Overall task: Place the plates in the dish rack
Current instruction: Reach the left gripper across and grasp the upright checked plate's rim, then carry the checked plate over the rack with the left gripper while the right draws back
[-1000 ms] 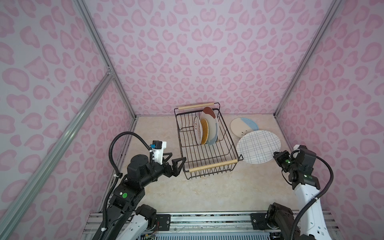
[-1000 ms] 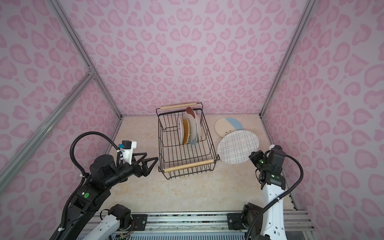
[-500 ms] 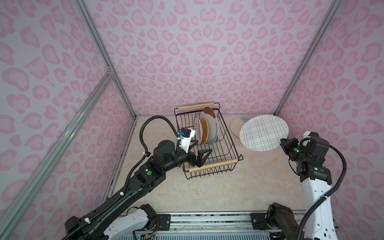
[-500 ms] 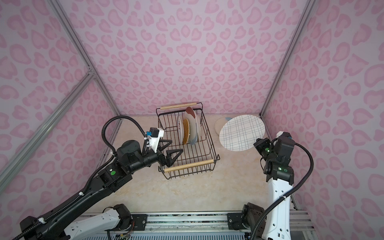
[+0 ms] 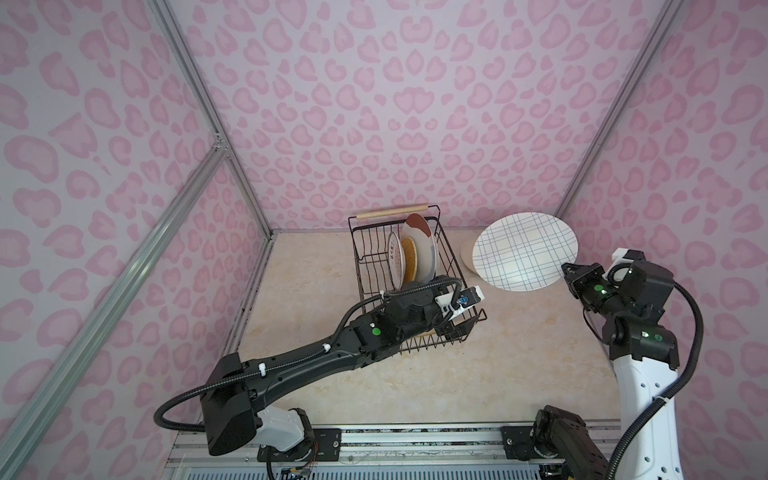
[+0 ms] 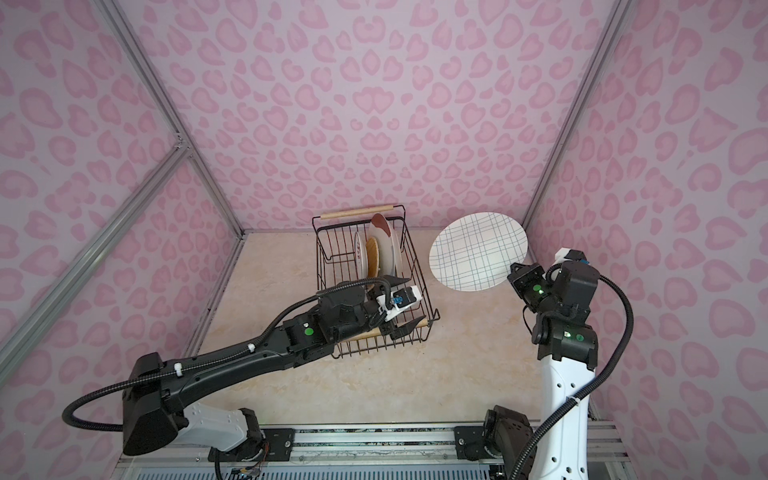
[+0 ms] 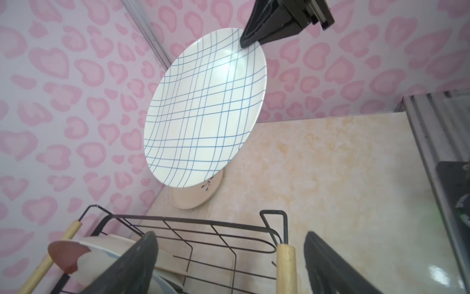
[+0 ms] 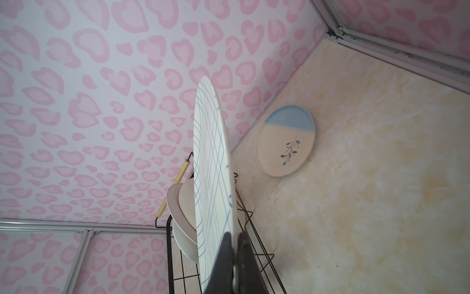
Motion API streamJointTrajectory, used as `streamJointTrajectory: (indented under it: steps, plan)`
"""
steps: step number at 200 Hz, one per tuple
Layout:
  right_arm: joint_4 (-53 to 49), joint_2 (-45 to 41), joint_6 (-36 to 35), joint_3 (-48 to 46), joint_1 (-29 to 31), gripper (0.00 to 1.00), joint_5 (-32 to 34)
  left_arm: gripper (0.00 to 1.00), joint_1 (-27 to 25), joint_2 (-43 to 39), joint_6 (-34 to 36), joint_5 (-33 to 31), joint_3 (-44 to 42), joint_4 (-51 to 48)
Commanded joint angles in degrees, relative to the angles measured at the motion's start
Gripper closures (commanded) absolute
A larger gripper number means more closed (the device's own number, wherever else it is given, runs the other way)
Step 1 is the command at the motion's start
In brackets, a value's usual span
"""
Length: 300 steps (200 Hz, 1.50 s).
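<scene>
My right gripper [image 8: 235,233] is shut on the rim of the blue-gridded plate [image 5: 524,251], which it holds in the air, tilted up, to the right of the dish rack [image 5: 365,249]. Three plates stand on edge in the rack: a colour-blocked one [image 5: 422,249], a yellow one [image 5: 409,257] and a white one with red marks [image 5: 395,259]. My left gripper [image 7: 229,236] hangs open over the rack's near end. The near wooden handle [image 7: 286,267] lies below that gripper, untouched. A cream-and-blue plate with a sprig [image 8: 284,141] lies flat on the table behind the held plate.
The rack's far wooden handle [image 5: 392,212] sits close to the back wall. Pink patterned walls close in the table [image 5: 519,353] on three sides. A metal rail [image 5: 415,436] runs along its front edge.
My left arm has reached from left of the rack to over its near end, jaws open. My right gripper has lifted the gridded plate off the table and tilted it up.
</scene>
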Motion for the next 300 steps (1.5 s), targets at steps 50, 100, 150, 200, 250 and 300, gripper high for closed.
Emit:
streamJointTrajectory:
  steps: [50, 100, 150, 200, 250, 300]
  plan:
    - [0.3, 0.0, 1.5, 1.2, 0.7, 1.00, -2.6, 0.26, -2.7, 17.3, 21.3, -11.2, 7.5, 22.8]
    - [1.0, 0.3, 1.9, 0.7, 0.7, 1.00, -3.3, 0.44, -4.2, 25.2, 28.3, -15.3, 13.0, 28.7]
    - [0.6, 0.4, 1.8, 1.0, 0.7, 1.00, -3.3, 0.63, -4.3, 27.7, 27.6, -16.2, 16.6, 28.8]
    - [0.4, 0.1, 1.7, 1.0, 0.7, 1.00, -3.4, 0.85, -4.7, 29.5, 27.7, -16.7, 19.0, 27.5]
    - [0.8, -1.0, 0.8, 1.7, 1.3, 0.86, -3.7, 0.96, -6.0, 29.1, 26.5, -21.1, 19.8, 27.4]
    - [4.5, -2.0, -0.3, 5.1, 5.7, 0.36, -4.6, 0.96, -6.0, 25.3, 19.3, -27.8, 22.6, 21.7]
